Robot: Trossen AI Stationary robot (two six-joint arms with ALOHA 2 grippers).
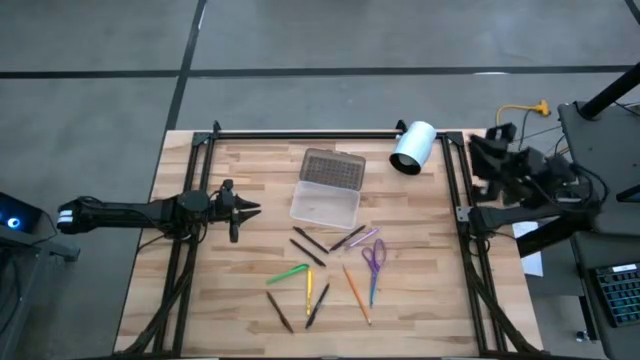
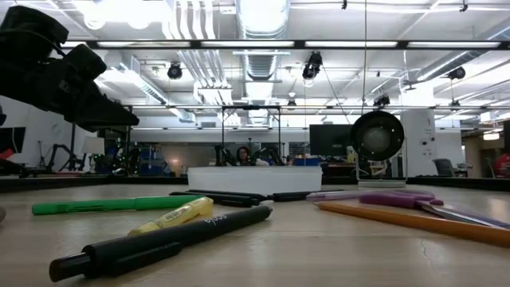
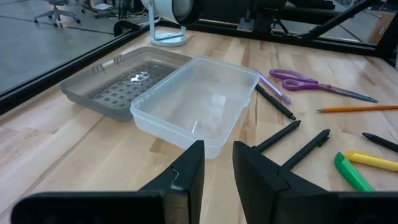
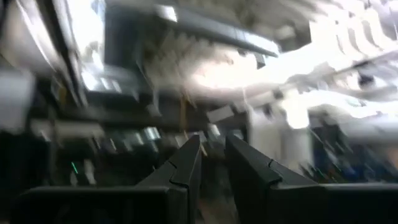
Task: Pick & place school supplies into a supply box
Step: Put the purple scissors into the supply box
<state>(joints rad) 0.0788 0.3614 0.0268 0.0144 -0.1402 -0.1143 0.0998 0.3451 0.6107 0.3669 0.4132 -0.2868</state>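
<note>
The supply box (image 1: 325, 203) lies open on the wooden table, a clear tray (image 3: 199, 102) with its grey lid (image 1: 333, 168) folded back flat toward the far edge. The school supplies lie loose nearer the front edge: dark pens (image 1: 308, 245), a green marker (image 1: 288, 272), a yellow one (image 1: 309, 290), an orange pencil (image 1: 356, 293) and purple-handled scissors (image 1: 374, 257). My left gripper (image 1: 250, 208) hovers left of the box, pointing at it, with a narrow empty gap between its fingers (image 3: 217, 155). My right gripper (image 4: 212, 140) is raised off the table's right edge, pointing upward at the ceiling, narrowly open and empty.
A white cylinder (image 1: 412, 147) sits sideways on a short stand at the far right, beside the black frame rail (image 1: 300, 134). Black rails (image 1: 190, 230) also run along the left and right sides of the table. Bare wood lies between my left gripper and the box.
</note>
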